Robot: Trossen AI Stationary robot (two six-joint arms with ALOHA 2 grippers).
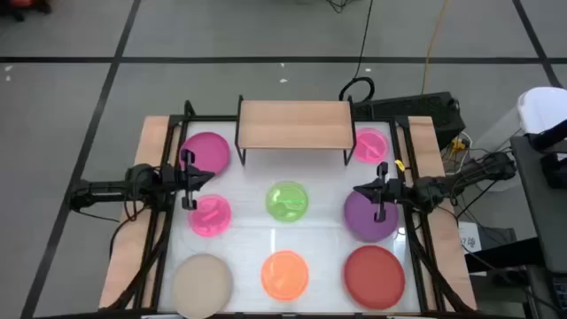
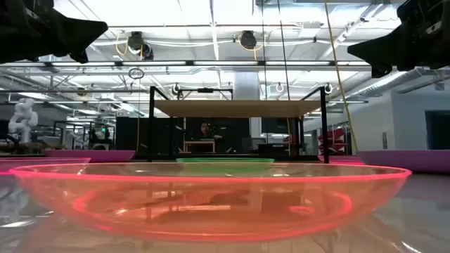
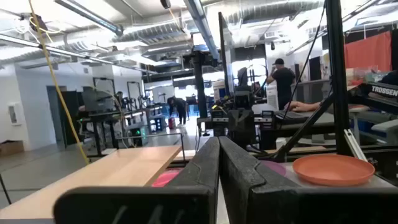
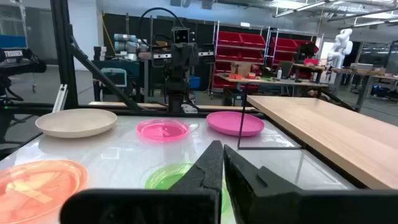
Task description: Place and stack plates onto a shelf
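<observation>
The light-wood shelf [image 1: 292, 124] stands on thin black legs at the table's far middle, its board bare. Around it, plates lie flat on the white tabletop: magenta [image 1: 207, 151], small pink [image 1: 210, 215], green [image 1: 287, 200], another small pink [image 1: 370, 143], purple [image 1: 370, 215], beige [image 1: 202, 280], orange [image 1: 284, 273] and red [image 1: 374, 275]. My left gripper [image 1: 191, 180] hovers shut between the magenta and small pink plates, pointing level toward the table's right. My right gripper [image 1: 379, 190] hovers shut over the purple plate's far edge, pointing left. Both hold nothing.
A black frame [image 1: 168, 177] runs along the table's left and right sides. Cables and a dark box [image 1: 425, 111] lie behind the far right corner. In the low view the orange plate [image 2: 211, 200] fills the foreground, with the shelf [image 2: 235, 107] behind it.
</observation>
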